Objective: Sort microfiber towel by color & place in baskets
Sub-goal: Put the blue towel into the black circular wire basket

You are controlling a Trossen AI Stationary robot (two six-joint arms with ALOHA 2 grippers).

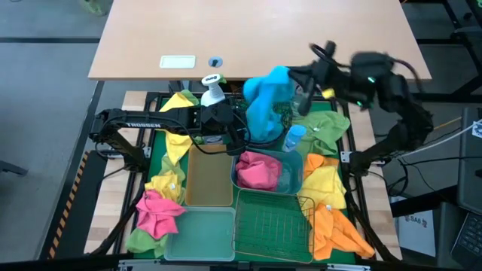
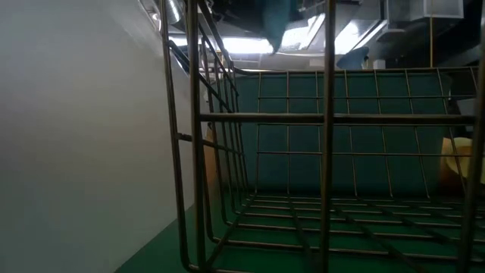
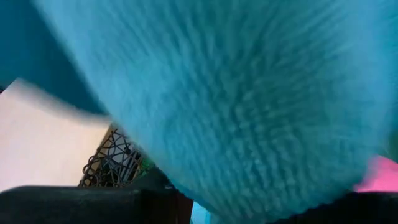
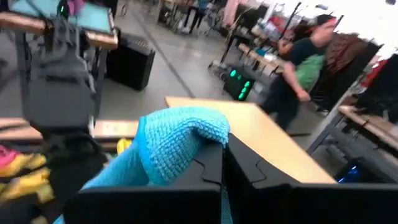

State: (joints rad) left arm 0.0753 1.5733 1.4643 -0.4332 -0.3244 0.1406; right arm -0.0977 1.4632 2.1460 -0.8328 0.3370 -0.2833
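Observation:
A blue microfiber towel (image 1: 265, 102) hangs over the back of the work area, above the baskets. My right gripper (image 1: 295, 84) comes in from the right and is shut on the towel's top. My left gripper (image 1: 235, 126) reaches in from the left beside the towel's lower part. Its dark fingers (image 3: 62, 205) stand apart, and the towel (image 3: 249, 112) fills its wrist view. A pink towel (image 1: 256, 172) lies in the teal bin (image 1: 295, 175). Other towels lie around the bins: yellow (image 1: 178, 102), pink (image 1: 158, 211), orange (image 1: 335, 229). My right gripper pinches a fold at the towel's upper end (image 4: 208, 134) between its two shut fingers. It comes in about level from the table's right side. The towel drapes over one finger and hangs below (image 4: 118, 174), lifted clear. My left gripper: I cannot tell whether it touches the towel.
The amber bin (image 1: 208, 177), pale-green bin (image 1: 199, 233) and green wire basket (image 1: 273, 222) stand in front. The black mesh basket (image 3: 115, 162) is behind the towel. A spray bottle stands nearby. A person (image 4: 298, 68) walks in the room beyond.

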